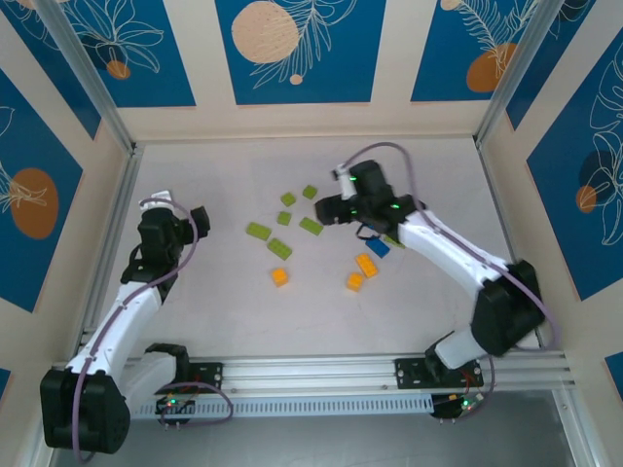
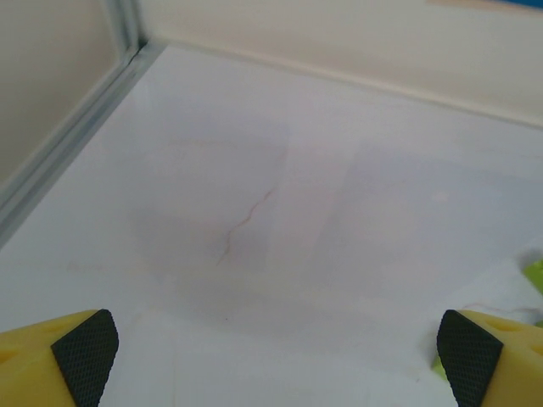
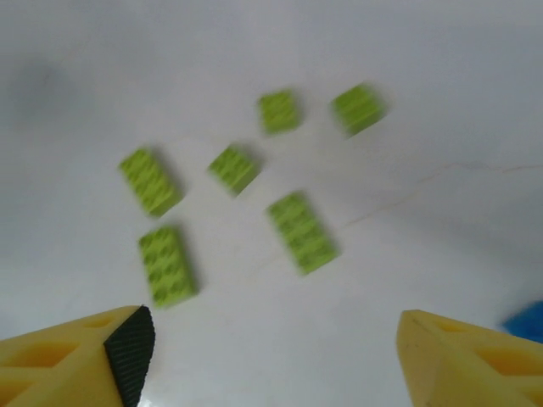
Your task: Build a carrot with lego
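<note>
Surface: I logged a pale grey tabletop [image 1: 214, 321], faintly cracked, with blue leaf-patterned wall panels [image 1: 302, 49] behind.

Six lime green studded plastic lego bricks [image 3: 301, 231] lay mid-frame, just left of my right gripper [image 3: 271, 356], whose jaws gaped wide and empty.

Orange lego bricks [image 1: 367, 265] lay at lower centre.

My left gripper [image 2: 276, 348] was fully spread and held nothing.

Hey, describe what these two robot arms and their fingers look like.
The left arm and right arm have white links with black joints and a lilac cable looping along each. Small green lights glow on the right wrist. The fingers are yellow wedges with black textured pads.
</note>
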You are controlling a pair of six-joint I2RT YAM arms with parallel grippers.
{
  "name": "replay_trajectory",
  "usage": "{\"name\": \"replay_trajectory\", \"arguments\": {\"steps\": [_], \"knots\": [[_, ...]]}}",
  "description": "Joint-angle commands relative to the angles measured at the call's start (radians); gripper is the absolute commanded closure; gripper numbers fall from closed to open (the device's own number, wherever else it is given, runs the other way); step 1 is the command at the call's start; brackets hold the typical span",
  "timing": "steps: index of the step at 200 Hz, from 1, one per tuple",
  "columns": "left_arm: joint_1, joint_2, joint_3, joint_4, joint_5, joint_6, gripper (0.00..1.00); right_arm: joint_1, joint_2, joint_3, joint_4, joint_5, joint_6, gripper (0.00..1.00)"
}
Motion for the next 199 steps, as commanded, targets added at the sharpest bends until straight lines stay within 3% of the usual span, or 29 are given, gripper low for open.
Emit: {"name": "replay_trajectory", "arguments": {"steps": [1, 35, 95, 199], "knots": [[0.015, 0.033, 0.052, -0.132, -0.084, -0.107, 0.01, 0.087, 0.161, 0.115, -0.248, -0.063, -0.071, 0.26], [0.015, 0.083, 0.073, -0.151, -0.063, -0.136, 0.01, 0.17, 0.347, 0.286, -0.32, -0.024, -0.168, 0.28], [0.016, 0.102, 0.073, -0.178, -0.068, -0.146, 0.01, 0.181, 0.538, 0.469, -0.392, -0.055, -0.254, 0.28], [0.016, 0.124, 0.067, -0.166, -0.057, -0.15, 0.01, 0.206, 0.727, 0.677, -0.485, -0.043, -0.332, 0.3]]}}
